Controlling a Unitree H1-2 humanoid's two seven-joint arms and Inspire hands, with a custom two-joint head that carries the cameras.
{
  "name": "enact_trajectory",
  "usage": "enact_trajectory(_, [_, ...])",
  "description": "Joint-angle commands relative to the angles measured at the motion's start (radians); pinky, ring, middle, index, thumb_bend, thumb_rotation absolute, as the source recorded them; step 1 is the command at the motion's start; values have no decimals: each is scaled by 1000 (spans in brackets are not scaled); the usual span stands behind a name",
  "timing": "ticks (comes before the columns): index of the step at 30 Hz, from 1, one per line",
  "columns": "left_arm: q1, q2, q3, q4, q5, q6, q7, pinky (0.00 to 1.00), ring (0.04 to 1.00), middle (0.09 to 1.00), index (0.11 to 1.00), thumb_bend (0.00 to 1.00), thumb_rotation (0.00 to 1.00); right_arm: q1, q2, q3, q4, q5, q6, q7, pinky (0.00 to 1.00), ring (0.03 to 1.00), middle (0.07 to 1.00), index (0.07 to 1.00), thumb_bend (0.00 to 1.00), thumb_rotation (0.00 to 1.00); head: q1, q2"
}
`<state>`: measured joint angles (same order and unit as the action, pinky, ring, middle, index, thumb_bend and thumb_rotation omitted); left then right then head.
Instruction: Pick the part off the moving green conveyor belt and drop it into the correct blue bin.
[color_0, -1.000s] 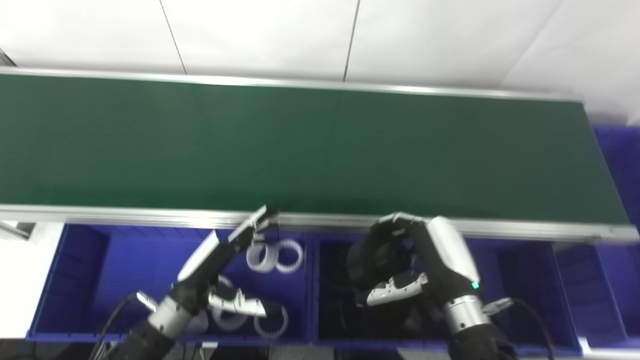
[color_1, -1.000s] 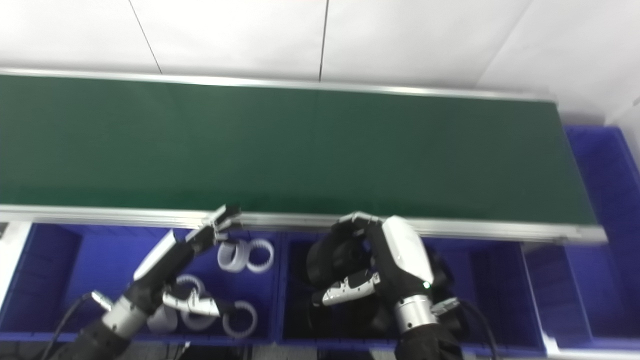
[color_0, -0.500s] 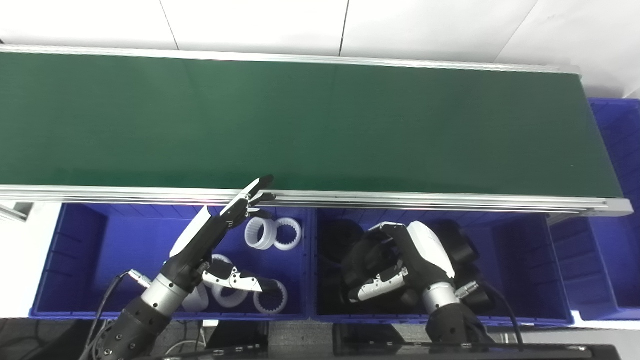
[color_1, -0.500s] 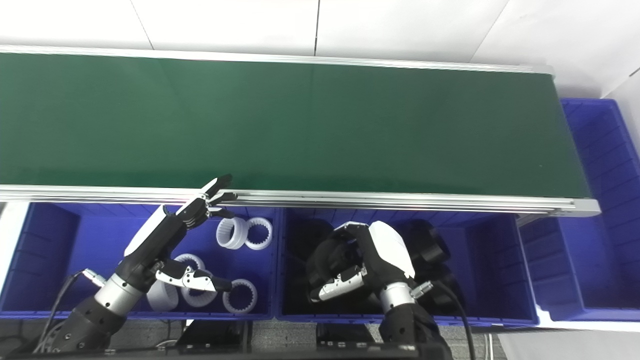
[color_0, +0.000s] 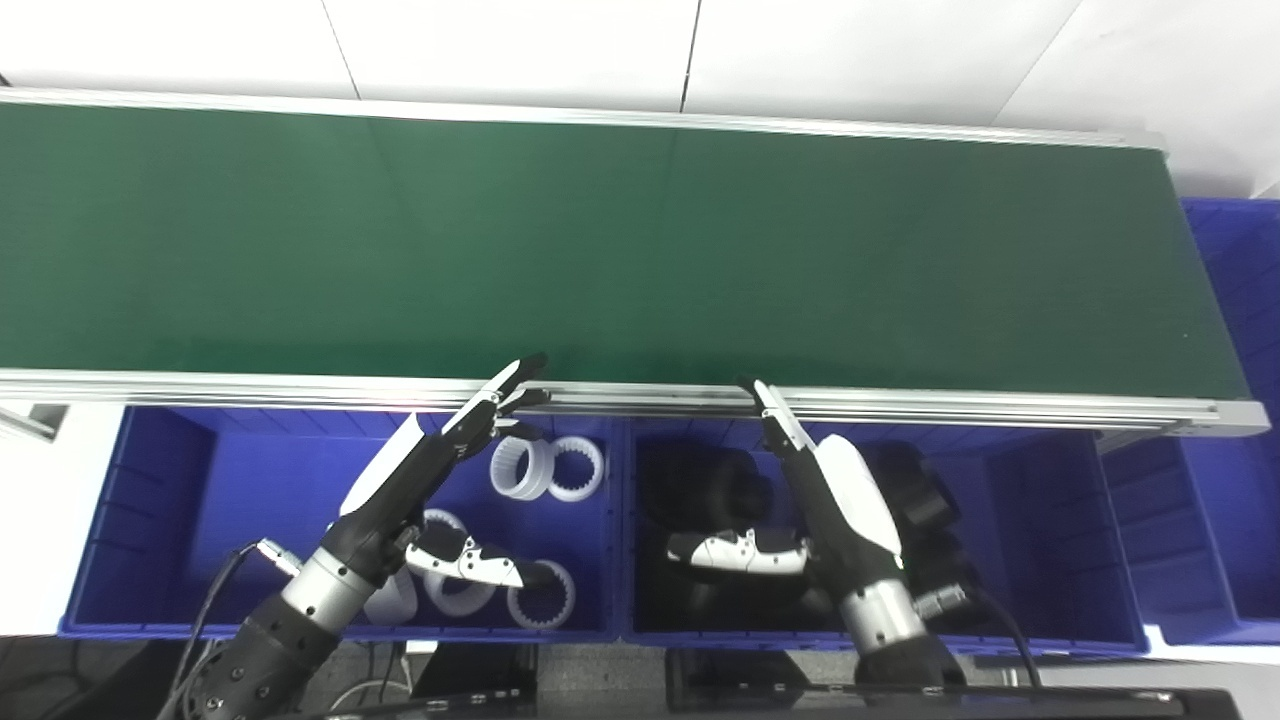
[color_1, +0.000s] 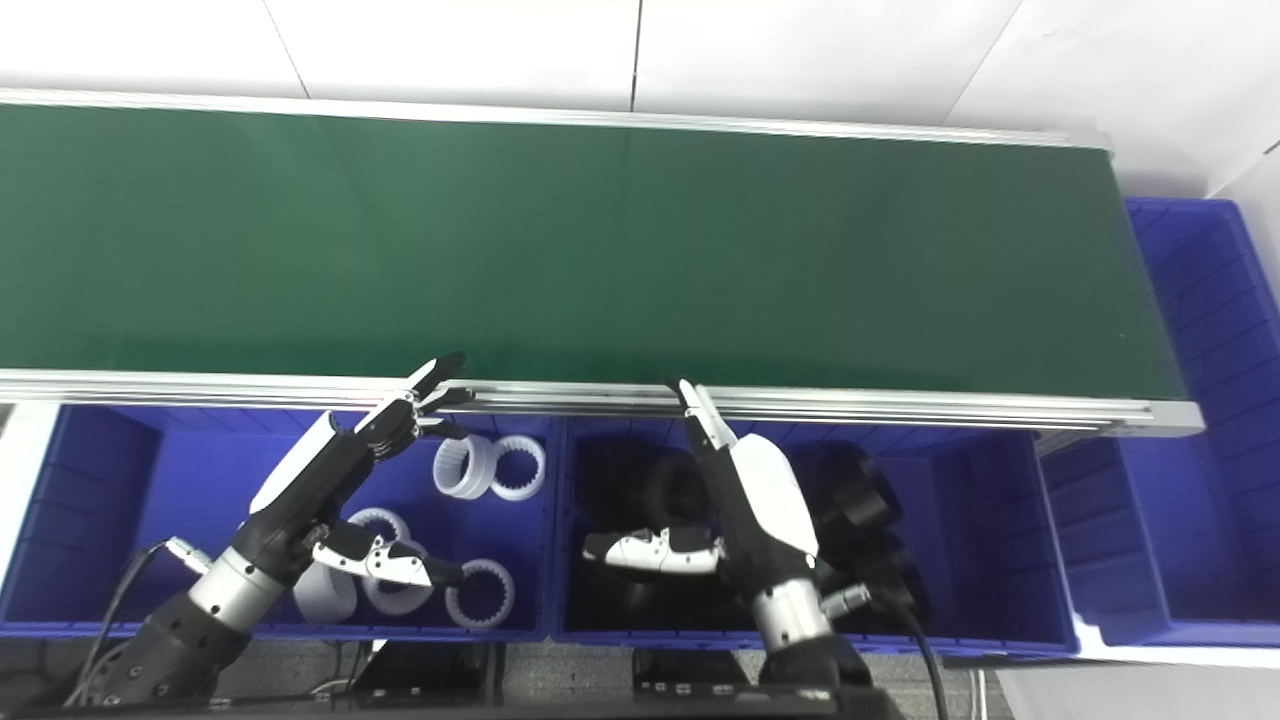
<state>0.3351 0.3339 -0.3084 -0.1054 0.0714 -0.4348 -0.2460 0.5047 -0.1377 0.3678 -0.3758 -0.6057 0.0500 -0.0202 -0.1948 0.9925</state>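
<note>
A plain green conveyor belt (color_0: 600, 230) is backed at 12 o'clock by white wall panels (color_0: 500, 45), while the left hand (color_0: 420, 480) and right hand (color_0: 830, 490) are held splayed, nothing grasped, over blue bins (color_0: 150, 520).

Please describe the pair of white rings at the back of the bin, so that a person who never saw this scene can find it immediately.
Start at the long green conveyor belt and look below its near metal rail, to the left blue plastic bin. The pair of white toothed plastic rings lies at its far right corner, beside the open left hand. Away from the other white rings near the front wall, these two touch each other.
</note>
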Motion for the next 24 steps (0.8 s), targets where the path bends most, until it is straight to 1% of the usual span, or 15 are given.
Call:
enact_trajectory(1, [3, 3, 8, -17, 5, -32, -4, 751, 897, 984, 977, 856, 142, 36, 0, 13, -65, 18, -94, -28, 791, 936, 986, 1000, 862, 499, 2, 0])
enact_trajectory(3, [2, 3, 10, -14, -1, -33, -7, 756, 897, 979, 975, 854, 118, 67, 0, 22, -86, 30, -133, -38, 789, 929, 988, 998, 862, 498, 2, 3])
enact_trajectory(5, [-2, 3, 13, -12, -8, -29, -14, 758, 898, 977, 972, 849, 97, 81, -1, 33, -74, 55, -215, -63, 781, 913, 973, 990, 855, 481, 4, -3])
enact_trajectory(7, [-4, 2, 15, -7, -8, -31, -15, 756, 897, 979, 967, 841, 81, 82, -3, 42, -47, 123, -281, -64, 758, 894, 945, 990, 843, 453, 4, -9])
enact_trajectory(9, [-5, 1, 17, -2, -5, -33, -13, 750, 900, 984, 972, 837, 84, 81, -1, 42, -25, 179, -314, -53, 762, 896, 933, 984, 853, 442, 9, -12])
enact_trajectory(11, [-6, 2, 18, 4, -7, -34, -14, 750, 901, 985, 978, 835, 97, 75, -2, 42, -2, 229, -334, -37, 772, 900, 929, 979, 863, 456, 14, -18])
enact_trajectory(12, [-6, 2, 18, 6, -8, -34, -14, 757, 903, 987, 982, 833, 113, 72, -3, 42, 7, 246, -341, -30, 782, 903, 929, 980, 864, 459, 15, -20])
enact_trajectory(15, [-4, 1, 19, 11, -15, -35, -14, 761, 906, 989, 985, 837, 162, 64, -2, 34, 30, 289, -323, -10, 814, 908, 927, 971, 869, 468, 15, -24])
enact_trajectory(19, [0, -1, 23, 9, -8, -34, -10, 758, 905, 989, 977, 848, 177, 54, 7, 24, 54, 326, -316, 4, 823, 914, 925, 954, 869, 481, 15, -25])
enact_trajectory(24, [3, 4, 22, 12, -17, -34, -17, 753, 906, 988, 978, 861, 178, 47, 26, 9, 82, 323, -321, -2, 807, 906, 921, 942, 864, 496, 11, -35])
